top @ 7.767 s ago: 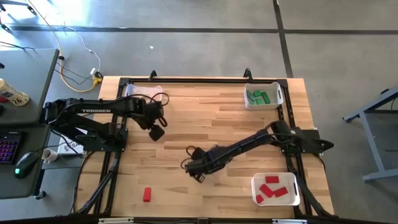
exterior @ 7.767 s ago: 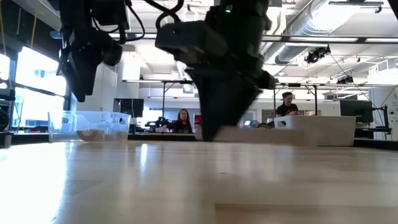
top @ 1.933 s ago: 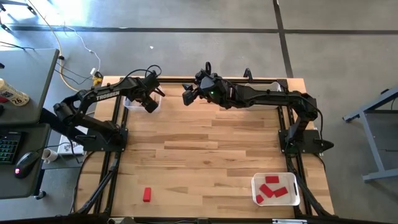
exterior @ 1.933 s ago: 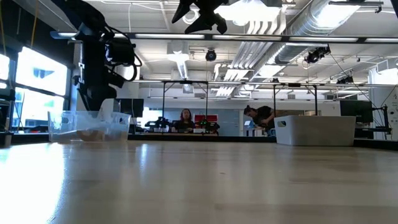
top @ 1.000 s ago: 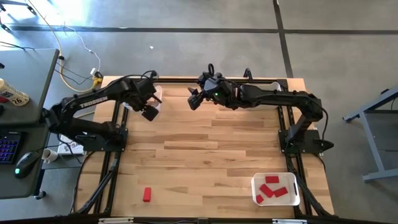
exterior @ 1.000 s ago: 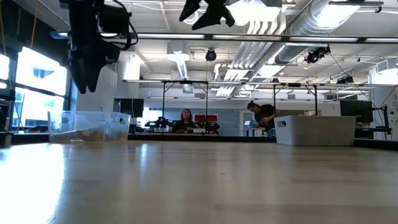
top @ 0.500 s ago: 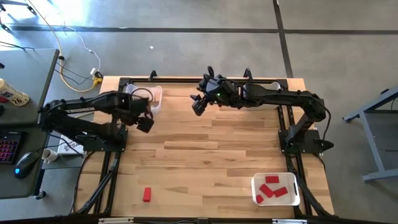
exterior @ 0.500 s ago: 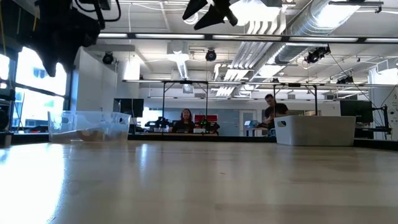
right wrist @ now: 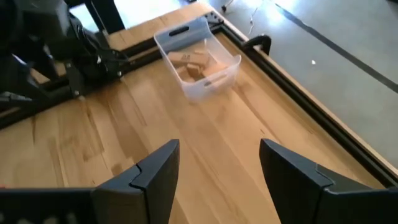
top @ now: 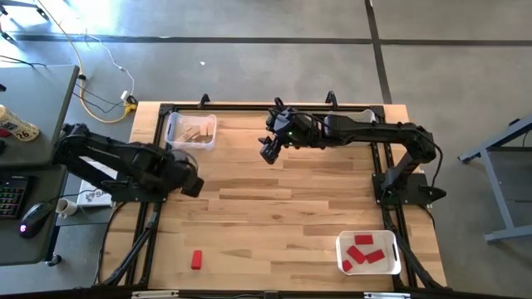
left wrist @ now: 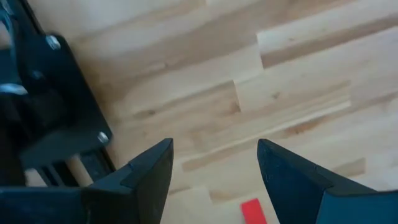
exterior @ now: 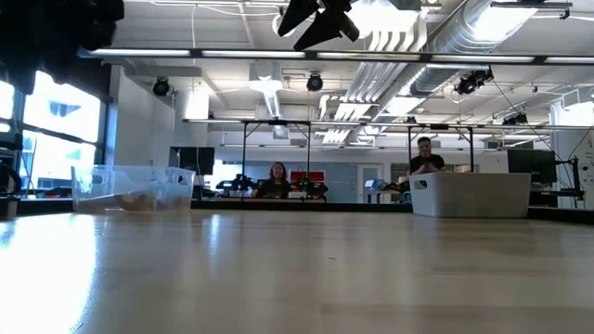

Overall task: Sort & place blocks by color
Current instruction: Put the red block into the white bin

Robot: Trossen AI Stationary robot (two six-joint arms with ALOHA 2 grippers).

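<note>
Overhead, left gripper (top: 190, 184) open; red block (top: 196, 260) alone near table (top: 274, 216) edge.

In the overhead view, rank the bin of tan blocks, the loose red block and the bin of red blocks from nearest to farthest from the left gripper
1. Bin of tan blocks, back-left corner.
2. Loose red block, front edge.
3. Bin of red blocks, front-right corner.
Measured from the left gripper, at the table's left side.

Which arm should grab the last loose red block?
Left, probably. The left gripper, open and empty, is nearer the red block, already visible in its wrist view. The right gripper hovers far across the table.
</note>
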